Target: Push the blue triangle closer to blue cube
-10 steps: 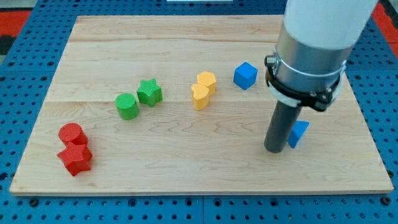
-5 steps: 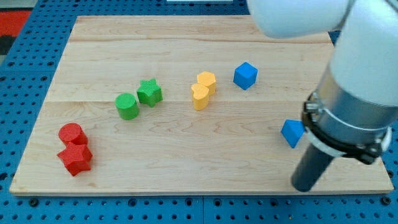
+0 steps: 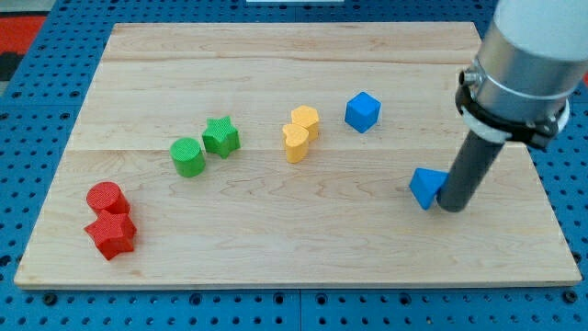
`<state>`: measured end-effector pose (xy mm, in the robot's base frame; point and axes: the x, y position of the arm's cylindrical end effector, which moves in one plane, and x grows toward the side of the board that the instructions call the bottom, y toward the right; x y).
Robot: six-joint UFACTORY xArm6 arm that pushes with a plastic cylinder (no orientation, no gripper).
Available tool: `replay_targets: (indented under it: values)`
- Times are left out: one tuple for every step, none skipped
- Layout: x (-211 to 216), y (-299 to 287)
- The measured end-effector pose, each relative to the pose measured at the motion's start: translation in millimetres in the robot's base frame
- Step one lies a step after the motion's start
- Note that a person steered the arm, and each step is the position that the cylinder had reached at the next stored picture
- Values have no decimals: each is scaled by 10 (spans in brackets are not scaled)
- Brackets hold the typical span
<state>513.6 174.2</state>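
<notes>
The blue triangle [image 3: 425,188] lies on the wooden board toward the view's right. The blue cube [image 3: 363,111] sits above it and to its left, a good gap away. My tip [image 3: 451,207] rests on the board right against the triangle's right side, touching or nearly touching it. The dark rod rises from there to the grey and white arm at the view's top right.
Two yellow blocks [image 3: 299,133] sit together left of the blue cube. A green star [image 3: 220,136] and a green cylinder [image 3: 187,156] lie further left. Two red blocks [image 3: 109,222] sit near the bottom left. The board's right edge [image 3: 542,184] is a good gap to the right of my tip.
My tip moved from the triangle's left, down toward the bottom edge, then up to the triangle's right side. The triangle has shifted slightly to the left.
</notes>
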Motion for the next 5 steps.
replay_targets:
  values:
    - [-26, 0]
    - [-26, -3]
    - [-11, -190]
    - [21, -506]
    - [-161, -416]
